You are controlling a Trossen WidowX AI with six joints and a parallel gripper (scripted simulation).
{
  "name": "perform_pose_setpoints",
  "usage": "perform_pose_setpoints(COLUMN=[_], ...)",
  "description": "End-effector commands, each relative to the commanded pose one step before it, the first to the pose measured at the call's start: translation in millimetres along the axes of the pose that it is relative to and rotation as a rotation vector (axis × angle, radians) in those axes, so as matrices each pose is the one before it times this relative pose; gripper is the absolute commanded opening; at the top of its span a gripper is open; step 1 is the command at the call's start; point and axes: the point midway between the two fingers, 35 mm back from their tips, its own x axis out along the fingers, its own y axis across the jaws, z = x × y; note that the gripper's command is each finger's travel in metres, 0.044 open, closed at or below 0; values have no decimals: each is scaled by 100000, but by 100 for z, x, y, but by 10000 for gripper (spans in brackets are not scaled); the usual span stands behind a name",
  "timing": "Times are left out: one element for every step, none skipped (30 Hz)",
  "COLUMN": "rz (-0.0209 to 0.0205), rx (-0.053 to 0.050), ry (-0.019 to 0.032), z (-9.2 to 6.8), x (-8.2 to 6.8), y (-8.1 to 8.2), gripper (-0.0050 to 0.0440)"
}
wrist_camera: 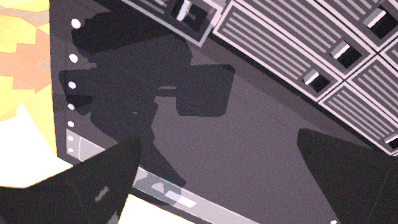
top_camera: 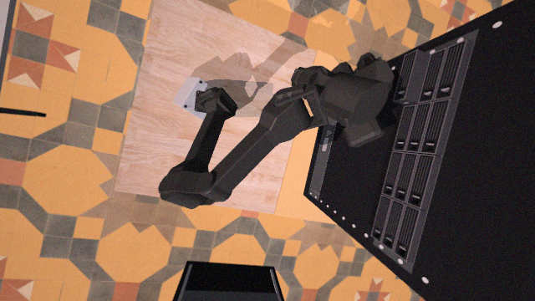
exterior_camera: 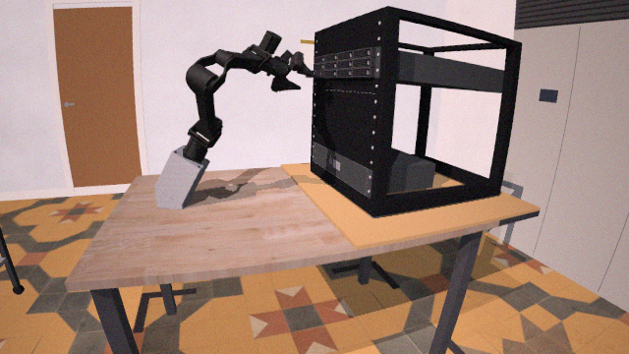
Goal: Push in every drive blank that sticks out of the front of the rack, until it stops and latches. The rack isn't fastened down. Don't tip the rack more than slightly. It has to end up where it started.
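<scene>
The black rack (top_camera: 485, 176) (exterior_camera: 344, 118) (wrist_camera: 250, 155) stands upright on the tan board. Its drive bay near the top holds several ribbed drive blanks (top_camera: 426, 125) (exterior_camera: 345, 65) (wrist_camera: 272, 47) in rows and columns. One drive blank (top_camera: 407, 77) (wrist_camera: 196, 21) stands out from the front, in the bottom row at the end column; the others look flush. My gripper (exterior_camera: 306, 81) (wrist_camera: 219, 140) is open and empty, its fingers spread wide close to the rack's front near that end. The wrist view shows the blank above the fingertips' level. Contact cannot be told. The arm partly hides that end of the rack in the exterior view.
A grey panel (top_camera: 321, 167) (exterior_camera: 344, 167) crosses the rack's front near its bottom. The arm's pale base (top_camera: 185, 98) (exterior_camera: 177, 179) stands on the wooden table (top_camera: 167, 159) (exterior_camera: 236, 236). The tan board (top_camera: 297, 188) (exterior_camera: 423, 226) lies under the rack. A dark box-like object (top_camera: 230, 284) is beyond the table.
</scene>
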Motion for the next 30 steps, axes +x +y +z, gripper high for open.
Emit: perform_pose_setpoints(rz=[-4031, -663, -706, -746, -781, -812, -839, -861, -879, -892, -901, 0, 0, -906, -907, -905, -898, -889, -876, -860, -842, -821, -798, -774, -747, -719, -691, -661, 0, 0], rx=[-12656, -3333, -3296, -3256, -3213, -3168, -3119, -3068, -3015, -2959, -2900, 0, 0, -2839, -2776, -2710, -2643, -2573, -2502, -2429, -2354, -2278, -2200, -2121, -2041, -1960, -1878, -1796, 0, 0], ry=[-6348, -972, -927, -881, -833, -783, -732, -681, -629, -577, -526, 0, 0, -476, -427, -379, -333, -289, -247, -207, -170, -135, -103, -73, -46, -22, -1, 18, 0, 0], z=[0, -38, -49, -59, -69, -78, -87, -95, -103, -110, -116, 0, 0, -122, -126, -131, -134, -137, -139, -140, -141, -141, -140, -139, -137, -135, -132, -129, 0, 0], x=[-823, -174, -172, -170, -168, -166, -163, -161, -158, -155, -152, 0, 0, -149, -145, -142, -138, -135, -131, -127, -123, -119, -115, -111, -106, -102, -98, -93, 0, 0], y=[-1049, -273, -269, -265, -260, -254, -248, -241, -234, -227, -219, 0, 0, -211, -202, -194, -185, -177, -168, -159, -150, -142, -134, -125, -117, -109, -102, -95, 0, 0], gripper=[440, 440, 440, 440, 440, 440, 440, 440, 440, 440, 440, 440, 440, 440, 440, 440, 440, 440, 440, 440, 440, 440, 440, 440, 440, 440, 440, 440, 440, 440])
